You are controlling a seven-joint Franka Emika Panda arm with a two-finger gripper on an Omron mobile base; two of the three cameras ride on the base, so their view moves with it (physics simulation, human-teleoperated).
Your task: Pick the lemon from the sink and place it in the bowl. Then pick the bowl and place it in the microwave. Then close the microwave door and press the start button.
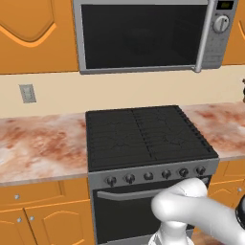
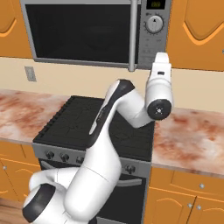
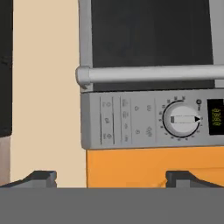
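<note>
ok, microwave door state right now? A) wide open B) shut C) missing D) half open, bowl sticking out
B: the microwave door sits flush with the steel frame, its bar handle right beside the control panel, in both base views.

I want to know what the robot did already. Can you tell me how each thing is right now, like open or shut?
microwave door: shut, its bar handle upright beside the control panel.
microwave: display lit; round knob pointing toward the display.
gripper: open, holding nothing, aimed at the control panel.
stove: burners bare, no flame; oven door shut.
lower cabinet doors: shut.
</note>
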